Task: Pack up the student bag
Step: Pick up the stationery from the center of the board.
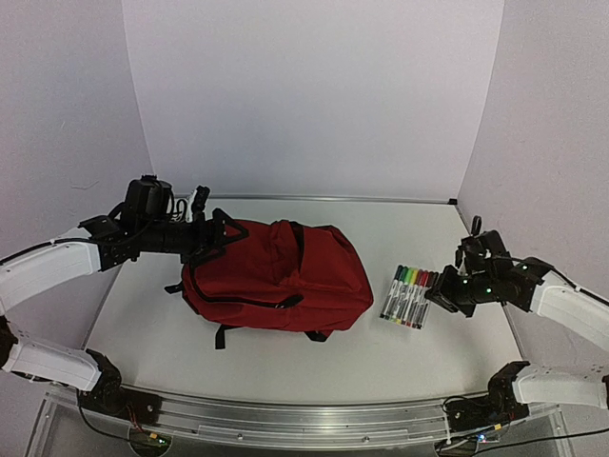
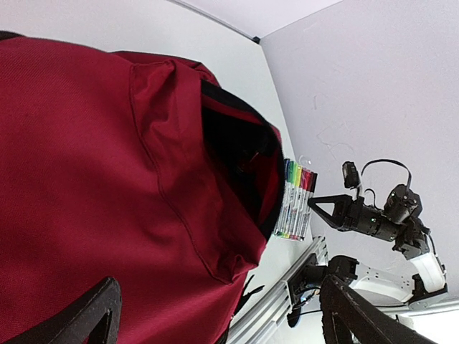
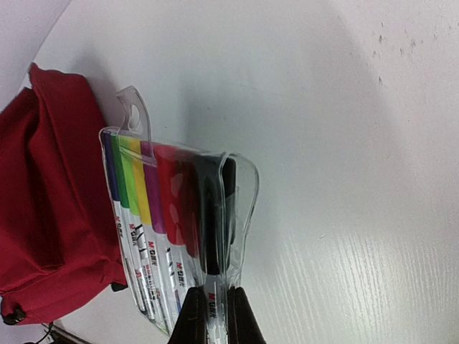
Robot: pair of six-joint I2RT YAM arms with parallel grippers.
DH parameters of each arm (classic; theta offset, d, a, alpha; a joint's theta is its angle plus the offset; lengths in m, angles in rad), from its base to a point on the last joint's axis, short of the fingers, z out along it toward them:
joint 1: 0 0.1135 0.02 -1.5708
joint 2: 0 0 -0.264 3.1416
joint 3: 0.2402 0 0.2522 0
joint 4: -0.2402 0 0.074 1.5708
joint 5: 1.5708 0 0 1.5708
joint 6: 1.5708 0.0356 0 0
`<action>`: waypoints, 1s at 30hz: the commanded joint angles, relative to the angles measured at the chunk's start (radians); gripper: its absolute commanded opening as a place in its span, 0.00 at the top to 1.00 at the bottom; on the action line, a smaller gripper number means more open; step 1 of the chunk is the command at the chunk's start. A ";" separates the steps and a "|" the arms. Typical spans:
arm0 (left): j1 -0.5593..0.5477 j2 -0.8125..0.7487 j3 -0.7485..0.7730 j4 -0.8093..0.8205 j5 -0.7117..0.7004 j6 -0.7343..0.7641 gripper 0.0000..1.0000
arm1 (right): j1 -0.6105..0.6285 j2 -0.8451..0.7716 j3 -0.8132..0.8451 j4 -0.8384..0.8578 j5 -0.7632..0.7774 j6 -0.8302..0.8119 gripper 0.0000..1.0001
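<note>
Student bag (image 1: pixel 276 276) lies flat on the white table (image 1: pixel 428 362), left of centre, its long axis running left to right. It is dark-red woven fabric, soft and rounded, with stitched seams. A black zip line curves along its near side, and black straps poke out from under the near edge. A black-lined gap shows on its far side.

My left gripper (image 1: pixel 211 243) hangs over the bag's left end with its 2 fingers spread wide, holding nothing.

My right gripper (image 3: pixel 213 319) is pinched tight on the right side of a marker pack (image 3: pixel 172 215), which lies just right of the bag. The pack is a clear, glossy plastic pouch with a hang tab. The markers have white barrels and blue, green, yellow, pink, red and black caps. The red lettering on the barrels reads M&G.
</note>
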 commanded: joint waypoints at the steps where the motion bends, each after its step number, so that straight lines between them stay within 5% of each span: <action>1: -0.026 0.009 0.086 0.085 0.062 0.064 0.04 | 0.003 -0.064 0.138 -0.030 0.016 -0.005 1.00; 10: -0.145 0.089 0.212 0.136 0.139 0.180 0.04 | 0.016 0.016 0.344 0.089 -0.204 -0.080 1.00; 16: -0.173 0.148 0.232 0.265 0.244 0.161 0.04 | 0.149 0.171 0.483 0.191 -0.228 -0.125 1.00; 25: -0.181 0.186 0.240 0.284 0.216 0.146 0.04 | 0.258 0.351 0.581 0.403 -0.332 -0.105 1.00; 30: -0.181 0.196 0.242 0.323 0.221 0.121 0.13 | 0.273 0.386 0.600 0.441 -0.359 -0.103 1.00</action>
